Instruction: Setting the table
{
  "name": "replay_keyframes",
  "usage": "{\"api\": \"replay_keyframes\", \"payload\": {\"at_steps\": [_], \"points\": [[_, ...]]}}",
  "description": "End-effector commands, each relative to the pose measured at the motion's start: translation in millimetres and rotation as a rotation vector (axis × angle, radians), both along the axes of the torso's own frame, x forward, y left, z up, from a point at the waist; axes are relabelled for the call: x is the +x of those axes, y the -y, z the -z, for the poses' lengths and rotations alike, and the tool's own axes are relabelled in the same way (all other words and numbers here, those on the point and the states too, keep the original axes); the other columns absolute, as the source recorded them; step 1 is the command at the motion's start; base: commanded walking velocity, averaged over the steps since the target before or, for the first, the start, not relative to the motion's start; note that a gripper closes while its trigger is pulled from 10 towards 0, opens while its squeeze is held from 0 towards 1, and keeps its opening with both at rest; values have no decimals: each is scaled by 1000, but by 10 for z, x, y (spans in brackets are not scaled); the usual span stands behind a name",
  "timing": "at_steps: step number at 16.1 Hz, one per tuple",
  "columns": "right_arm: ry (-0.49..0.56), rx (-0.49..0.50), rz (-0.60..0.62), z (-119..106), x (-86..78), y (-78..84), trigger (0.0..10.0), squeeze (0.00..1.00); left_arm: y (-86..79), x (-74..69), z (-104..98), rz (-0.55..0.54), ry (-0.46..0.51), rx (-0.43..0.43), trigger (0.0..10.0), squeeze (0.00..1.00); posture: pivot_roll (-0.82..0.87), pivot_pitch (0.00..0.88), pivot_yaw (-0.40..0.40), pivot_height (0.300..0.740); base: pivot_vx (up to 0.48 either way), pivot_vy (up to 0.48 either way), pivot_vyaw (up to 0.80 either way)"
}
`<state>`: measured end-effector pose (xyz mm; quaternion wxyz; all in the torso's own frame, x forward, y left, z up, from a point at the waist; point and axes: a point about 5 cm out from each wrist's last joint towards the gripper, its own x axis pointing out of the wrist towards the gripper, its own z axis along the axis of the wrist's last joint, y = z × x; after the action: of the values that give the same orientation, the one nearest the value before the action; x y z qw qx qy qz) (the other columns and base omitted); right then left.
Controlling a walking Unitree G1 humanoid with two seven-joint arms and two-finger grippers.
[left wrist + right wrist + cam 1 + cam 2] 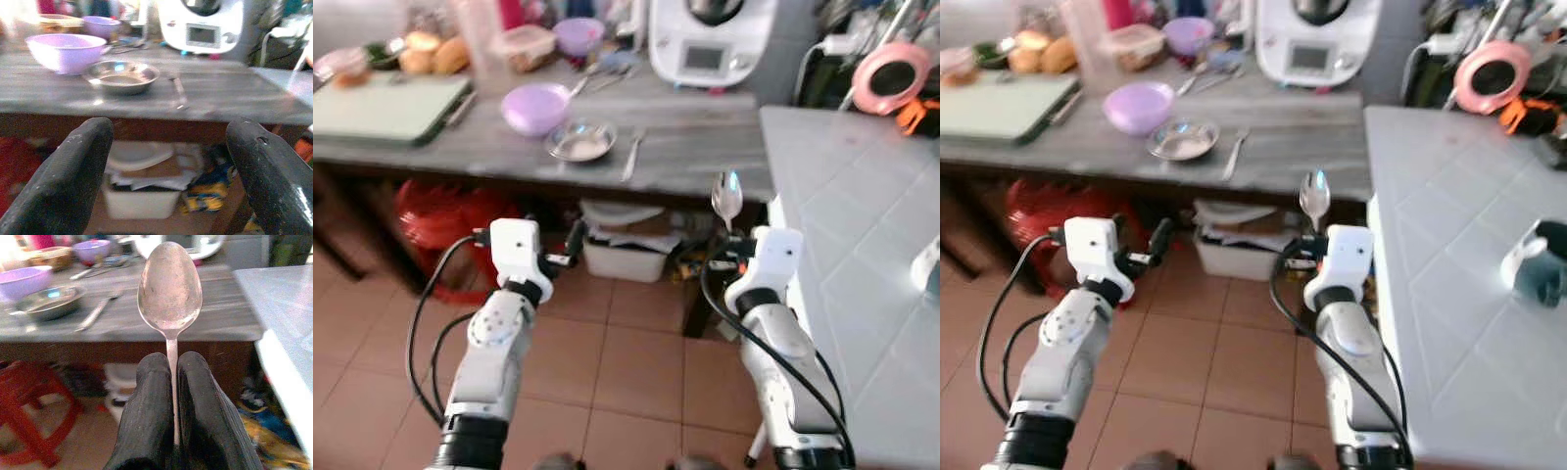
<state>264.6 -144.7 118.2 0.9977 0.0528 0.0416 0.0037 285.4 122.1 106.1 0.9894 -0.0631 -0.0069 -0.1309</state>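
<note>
I see a long grey table across the far side, and a white tiled table running down my right. Terracotta floor tiles lie below, both arms raised over them short of the grey table.

On the grey table, at the back: a white kitchen machine with a small screen; any writing on it is too blurred to read. To its left, a pale green cutting board, with bread rolls and a clear lidded container behind it. A lilac bowl sits near the middle, a second smaller lilac bowl further back. Just beside the near lilac bowl is a shallow metal dish, and a fork lies right of the dish, apart from it.

Under the grey table: a red stool and a white tub stuffed with papers.

A pink ring-shaped object is at far right.

Right gripper: fingers pressed together on the handle of a metal spoon, bowl of the spoon upright, held in the air before the grey table's edge.

Left gripper: fingers spread wide apart, holding nothing, pointing toward the dish.
</note>
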Motion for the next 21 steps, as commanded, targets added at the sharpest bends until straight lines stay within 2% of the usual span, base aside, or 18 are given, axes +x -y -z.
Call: {"api": "replay_keyframes", "payload": {"at_steps": [1, 9, 12, 14, 15, 19, 20, 21], "points": [[12, -5, 19, -27, -6, 59, 10000, 0, 66, 9, -15, 23, -3, -6, 10000, 0, -47, 0, 17, 740, 398, 270, 0], [9, -3, 18, -12, -16, 62, 10000, 0, 88, 10, -6, 35, -3, 0, 10000, 0, -49, 0, 19, 740, 334, 339, 0], [11, -2, 16, -14, -8, 54, 10000, 0, 106, -1, -21, 53, 20, 27, 10000, 0, -45, 0, 18, 740, 260, 405, 0], [11, -3, 18, -14, 0, 51, 10000, 0, 147, -20, -53, 76, 44, 17, 10000, 0, -42, 0, 18, 740, 414, 0, 0], [8, -6, 30, -6, 2, 69, 10000, 0, 136, -19, -43, 67, 41, 44, 10000, 0, -41, 0, 18, 740, 0, 0, 0], [3, -18, 67, 10, 14, 137, 10000, 0, 138, -22, -56, 74, 54, 36, 10000, 0, -44, 0, 22, 740, 0, 0, 0], [3, -19, 79, 8, 14, 153, 10000, 0, 161, -40, -70, 105, 55, -6, 10000, 0, -45, 0, 20, 740, 0, 0, 0], [-2, -23, 87, 15, 11, 162, 10000, 0, 163, -43, -79, 108, 63, -1, 10000, 0, -45, 0, 19, 740, 0, 0, 0]]}}
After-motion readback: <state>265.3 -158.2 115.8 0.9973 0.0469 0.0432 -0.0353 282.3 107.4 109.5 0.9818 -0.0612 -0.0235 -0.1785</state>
